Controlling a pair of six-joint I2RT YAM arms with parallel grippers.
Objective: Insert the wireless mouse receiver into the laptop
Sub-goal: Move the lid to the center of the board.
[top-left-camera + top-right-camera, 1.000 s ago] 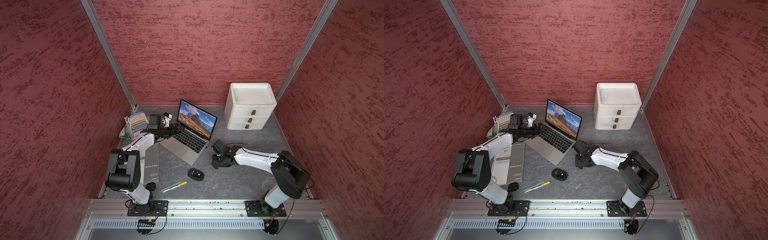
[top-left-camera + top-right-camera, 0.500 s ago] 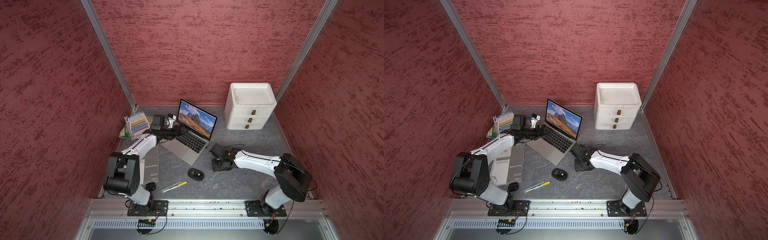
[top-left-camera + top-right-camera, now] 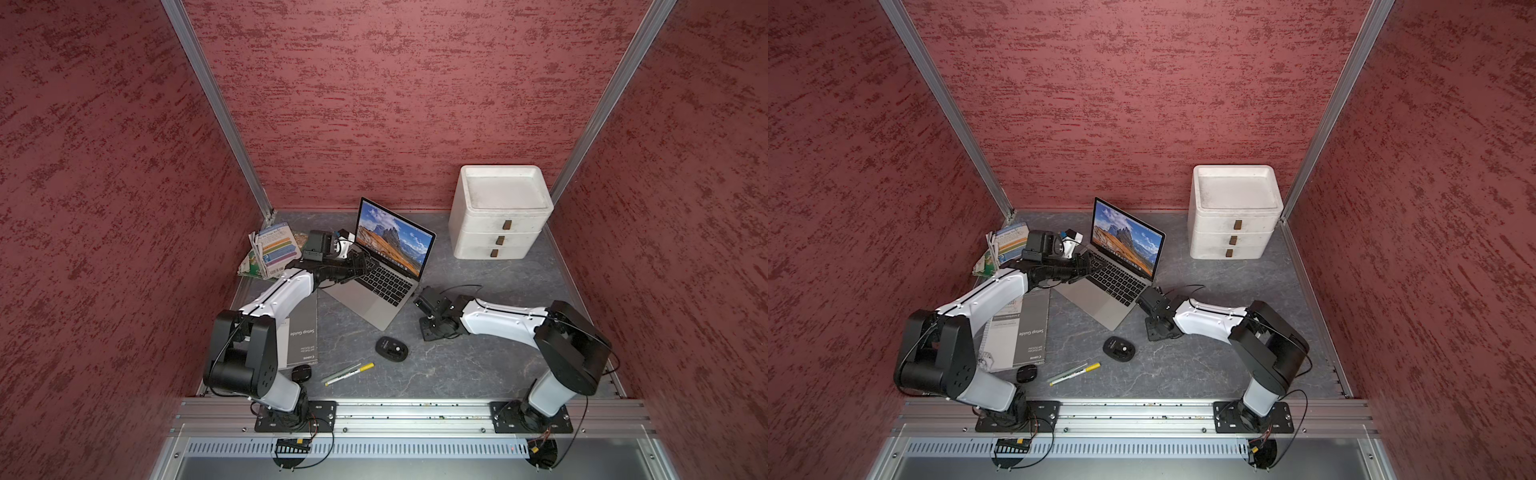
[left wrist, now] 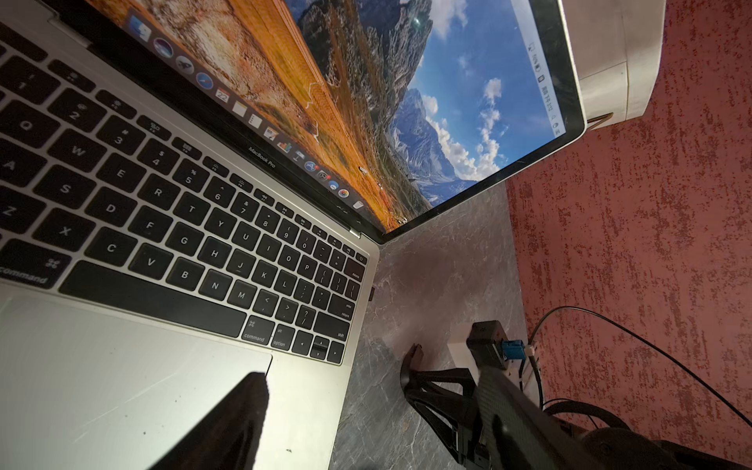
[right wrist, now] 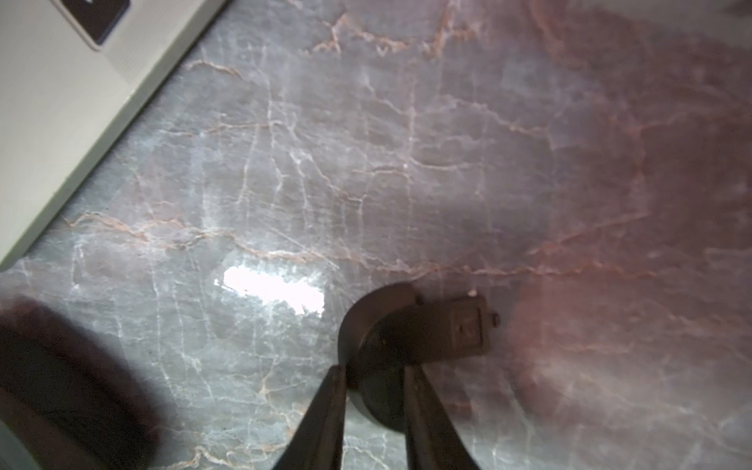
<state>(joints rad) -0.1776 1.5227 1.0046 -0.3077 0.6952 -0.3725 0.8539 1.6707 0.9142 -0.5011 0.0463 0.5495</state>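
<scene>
Nearest: right fingers set narrow, tips down at the counter, a dark rounded shape between. Held thing or mere reflection: cannot tell. No receiver made out for certain; only a tiny dark stub on the laptop edge facing these fingers, too small to name. Just beside them, apart: the laptop, open, flat on the glossy stone. Probably stiff, fairly heavy, smooth-shelled, yet liable to slide under a sideways push. Better braced on the palm rest than on the hinged screen, likely fragile. Farther on: left fingers spread wide over the trackpad, gripping nothing visible.
</scene>
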